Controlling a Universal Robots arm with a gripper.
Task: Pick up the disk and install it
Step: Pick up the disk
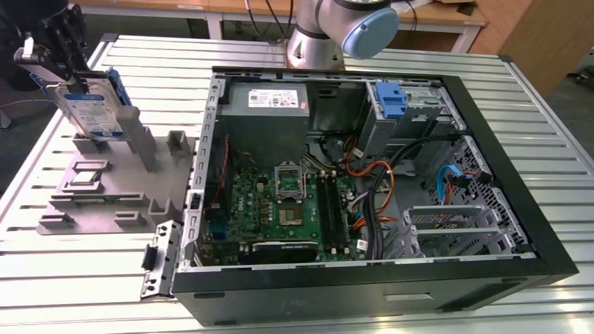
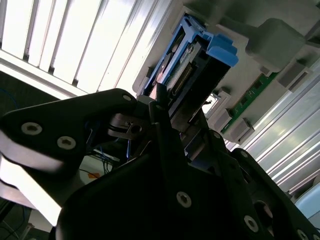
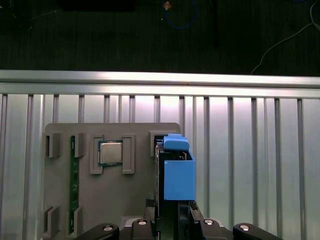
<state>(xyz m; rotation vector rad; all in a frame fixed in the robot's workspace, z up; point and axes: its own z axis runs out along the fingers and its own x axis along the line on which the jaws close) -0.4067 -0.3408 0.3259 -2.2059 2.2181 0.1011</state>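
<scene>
Nearest stands the open computer case [image 1: 371, 282] on the slatted metal table [image 1: 74, 278], motherboard [image 1: 278, 209] exposed. A bare blue bracket [image 1: 394, 97] sits in the bay at the case's far corner.

Beside the case, on the exterior view's left, lies the grey parts fixture [image 1: 111, 202]. A processor chip [image 1: 86, 174] rests in one of its pockets.

Above the far end of the fixture, the disk [image 1: 93, 111] stands on edge, label facing the viewer and blue rail along its side. Its lower edge meets the fixture's upright posts; whether it touches them cannot be determined.

The gripper [image 1: 67, 73] points downward and is clamped on the disk's upper end. In the second wrist view the black fingers [image 2: 160, 107] bear on both faces of the disk [image 2: 197, 65]. In the first wrist view the disk [image 3: 178, 175] extends straight out from the gripper [image 3: 172, 212] over the fixture [image 3: 125, 200], just beside the chip [image 3: 110, 152].

Farthest back, the arm's base column [image 1: 320, 35] rises behind the case.
</scene>
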